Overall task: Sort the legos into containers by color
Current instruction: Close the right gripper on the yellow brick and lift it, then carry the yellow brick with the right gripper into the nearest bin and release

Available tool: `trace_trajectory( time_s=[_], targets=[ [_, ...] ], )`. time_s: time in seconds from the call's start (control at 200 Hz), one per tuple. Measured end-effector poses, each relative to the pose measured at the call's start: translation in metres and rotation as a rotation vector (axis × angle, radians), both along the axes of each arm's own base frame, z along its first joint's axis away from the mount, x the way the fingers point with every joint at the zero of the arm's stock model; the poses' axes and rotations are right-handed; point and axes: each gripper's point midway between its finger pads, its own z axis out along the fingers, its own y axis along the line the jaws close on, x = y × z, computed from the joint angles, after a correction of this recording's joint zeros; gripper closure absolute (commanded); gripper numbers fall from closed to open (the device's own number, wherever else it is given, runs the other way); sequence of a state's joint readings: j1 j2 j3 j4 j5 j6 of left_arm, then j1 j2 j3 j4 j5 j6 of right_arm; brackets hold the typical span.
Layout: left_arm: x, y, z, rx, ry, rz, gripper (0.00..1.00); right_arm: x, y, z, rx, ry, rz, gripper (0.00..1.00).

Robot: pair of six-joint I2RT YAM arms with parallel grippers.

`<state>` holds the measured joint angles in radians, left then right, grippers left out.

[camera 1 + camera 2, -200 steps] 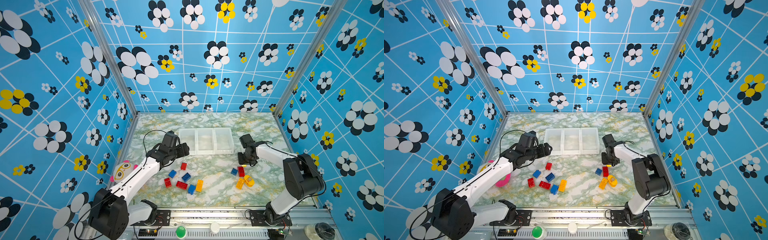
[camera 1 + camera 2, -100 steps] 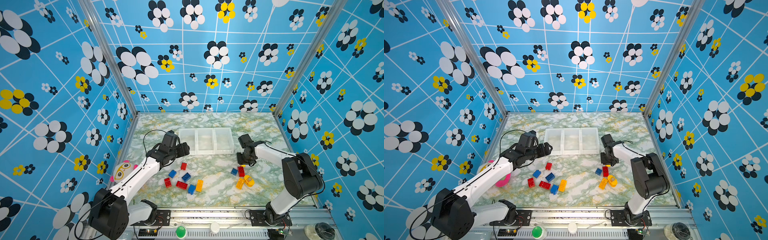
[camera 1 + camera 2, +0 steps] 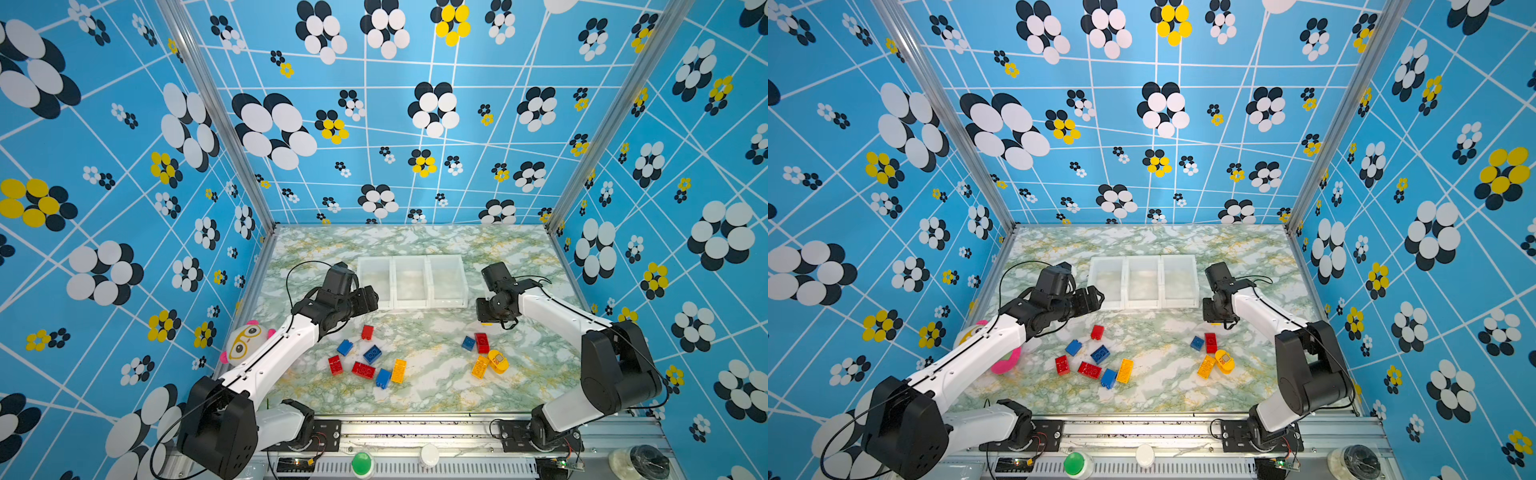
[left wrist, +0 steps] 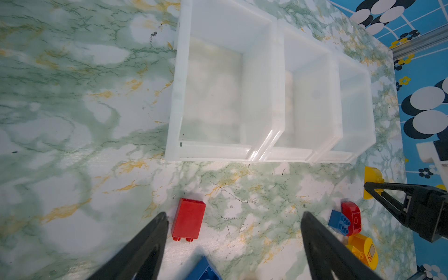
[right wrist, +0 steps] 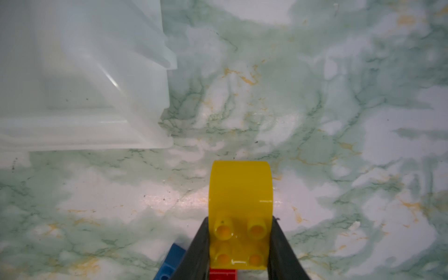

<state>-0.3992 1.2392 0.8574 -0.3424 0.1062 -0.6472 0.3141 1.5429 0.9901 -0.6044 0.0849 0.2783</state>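
Left gripper: my fingers stood wide apart with nothing between them, above the table, just short of the front left corner of the bins.
Red brick: it lay flat on the table just inside one of my left fingers, with its long axis pointing roughly toward the bins. I judged it the nearest pick for this arm.
Left group: red, blue and orange bricks lay loose on the table, nearer my base than the red brick.
Bins: three stood joined side by side in a row, and I saw no brick in any of them.
Right group: a blue, a red, an orange and a rounded labelled yellow brick lay close together on the base side of my right gripper.
Right gripper: it was clamped on a yellow brick. I could not tell whether the brick had left the table.
Brick's axis: it ran along my fingers, with the rounded end ahead of the tips and the studs toward the wrist camera.
Way to go: the right-end bin lay ahead and toward my left arm's side. Its corner was near the yellow brick, which was outside the rim. My right arm was the nearer one to that bin.
Next move, as I judged it: carry the yellow brick sideways over that rim.
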Motion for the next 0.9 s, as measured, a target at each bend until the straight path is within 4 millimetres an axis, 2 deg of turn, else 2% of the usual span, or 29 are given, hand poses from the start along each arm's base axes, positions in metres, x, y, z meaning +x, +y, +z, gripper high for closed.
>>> trace_trajectory(
  time_s=[0.42,0.645,0.75,0.904],
  targets=[
    [0.000,-0.001,0.000,-0.003,0.001,-0.003,0.12,0.005,0.005,0.070,0.068,-0.138,-0.020,0.89],
    [-0.001,-0.002,0.000,-0.009,0.004,-0.009,0.12,0.023,0.038,0.106,0.113,-0.216,0.041,0.89],
    [-0.001,-0.003,0.000,-0.012,0.005,-0.012,0.12,0.034,0.056,0.110,0.120,-0.221,0.074,0.89],
    [-0.002,-0.001,0.000,-0.016,0.007,-0.010,0.12,0.051,0.077,0.096,0.110,-0.188,0.106,0.88]
  ],
)
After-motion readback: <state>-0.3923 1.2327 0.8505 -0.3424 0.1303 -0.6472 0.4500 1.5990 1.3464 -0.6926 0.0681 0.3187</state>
